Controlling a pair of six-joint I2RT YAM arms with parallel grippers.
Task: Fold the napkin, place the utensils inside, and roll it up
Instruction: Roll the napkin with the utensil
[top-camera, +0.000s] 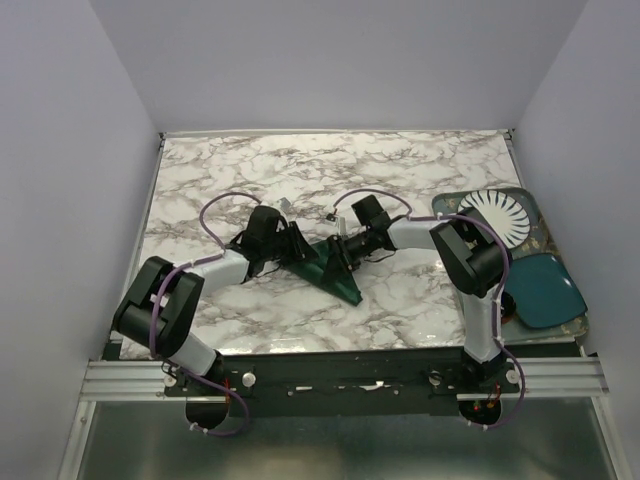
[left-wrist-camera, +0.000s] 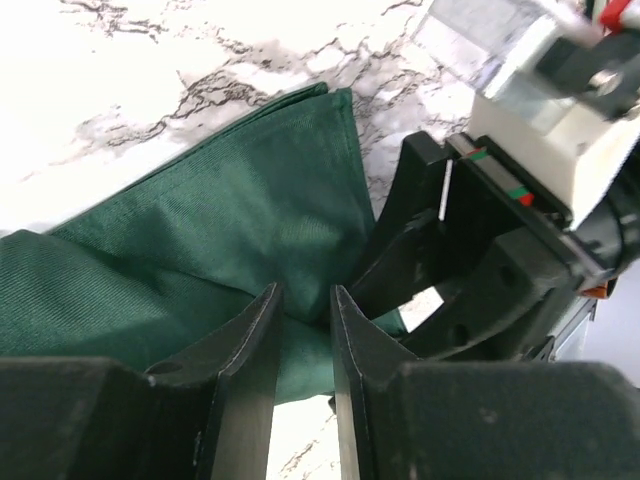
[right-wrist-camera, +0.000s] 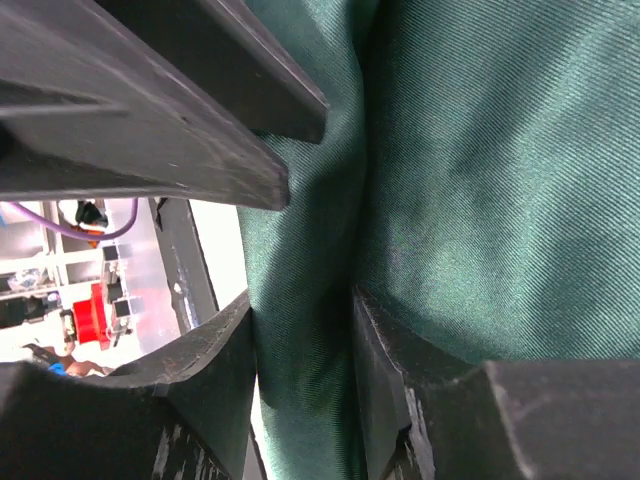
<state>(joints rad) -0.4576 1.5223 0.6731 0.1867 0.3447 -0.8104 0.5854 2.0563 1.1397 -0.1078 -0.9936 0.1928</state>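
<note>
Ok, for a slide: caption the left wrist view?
Left fingers close above the green napkin on the marble table, right fingers alongside.

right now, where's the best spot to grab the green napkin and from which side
Best bet: grip the napkin by its raised fold, coming from above with one finger either side of the ridge. Elsewhere the cloth lies flat on the marble table, giving jaws nothing to bite; the ridge stands up. Only the right gripper has that fold between its fingers this way.
</note>
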